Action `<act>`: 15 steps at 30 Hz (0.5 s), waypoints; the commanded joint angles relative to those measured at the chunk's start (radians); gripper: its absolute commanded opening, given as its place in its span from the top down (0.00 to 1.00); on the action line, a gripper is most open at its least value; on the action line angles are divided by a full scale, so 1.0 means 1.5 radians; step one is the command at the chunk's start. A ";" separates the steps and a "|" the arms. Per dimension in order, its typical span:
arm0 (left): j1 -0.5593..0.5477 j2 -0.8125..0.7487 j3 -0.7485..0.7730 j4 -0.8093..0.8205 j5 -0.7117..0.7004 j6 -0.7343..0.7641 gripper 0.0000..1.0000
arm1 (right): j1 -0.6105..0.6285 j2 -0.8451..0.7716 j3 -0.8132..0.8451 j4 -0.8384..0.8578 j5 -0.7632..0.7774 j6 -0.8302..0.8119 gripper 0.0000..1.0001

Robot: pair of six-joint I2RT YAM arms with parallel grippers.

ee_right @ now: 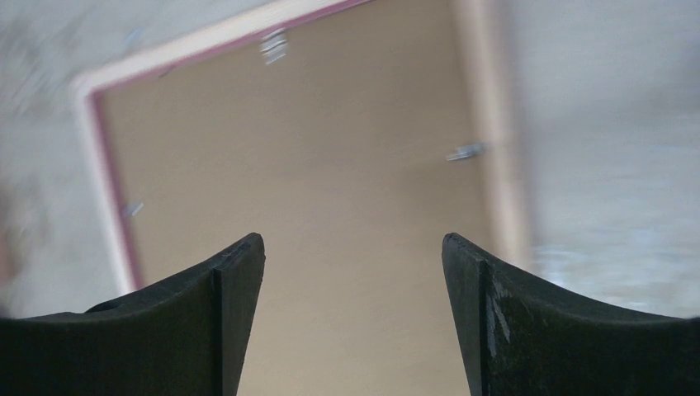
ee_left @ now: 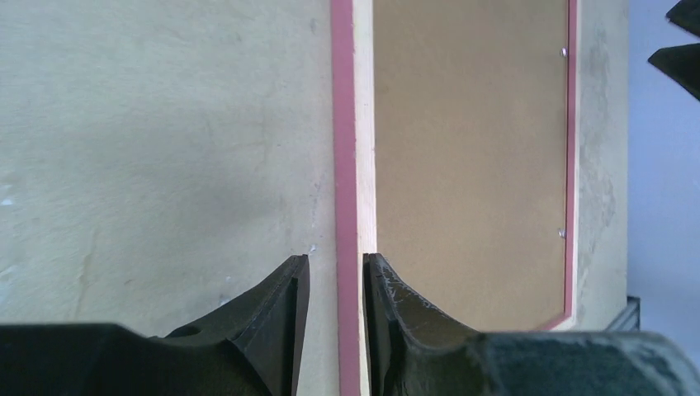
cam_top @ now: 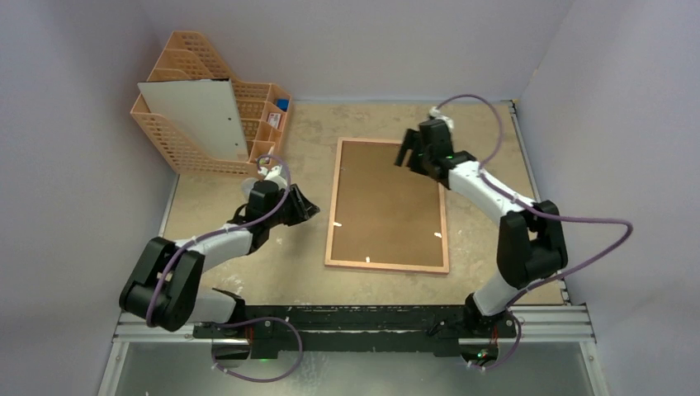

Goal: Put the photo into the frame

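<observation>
The frame [cam_top: 332,216] lies back-up in the middle of the table, with a brown backing board [cam_top: 386,202] inside its thin rim. A large white sheet [cam_top: 198,120], the photo with only its plain back showing, stands in the rack at the back left. My left gripper [cam_top: 307,206] sits low just left of the frame's left rail, and its narrowly parted jaws hold nothing. In the left wrist view the rail [ee_left: 347,165] runs up between the fingertips of that gripper [ee_left: 334,260]. My right gripper [cam_top: 406,153] hovers open over the frame's far right corner and is empty [ee_right: 353,239].
An orange mesh file rack [cam_top: 248,140] with small items in its compartments stands at the back left. Small metal tabs [cam_top: 438,235] line the frame's inner edge. Grey walls close the table on three sides. Bare tabletop [cam_top: 223,198] lies left of the frame.
</observation>
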 commanded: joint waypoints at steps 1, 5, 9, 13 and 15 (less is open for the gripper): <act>-0.001 -0.071 -0.021 -0.049 -0.107 0.014 0.67 | 0.141 0.054 0.067 -0.043 0.019 0.025 0.21; -0.001 -0.149 -0.049 -0.085 -0.157 0.004 0.63 | 0.239 0.145 0.158 -0.080 0.038 0.057 0.27; -0.001 -0.230 -0.080 -0.113 -0.201 0.005 0.53 | 0.306 0.235 0.258 -0.162 0.084 0.081 0.34; 0.000 -0.288 -0.099 -0.151 -0.259 -0.002 0.36 | 0.350 0.285 0.304 -0.199 0.105 0.096 0.38; 0.000 -0.307 -0.098 -0.175 -0.284 -0.003 0.25 | 0.369 0.307 0.328 -0.215 0.117 0.095 0.39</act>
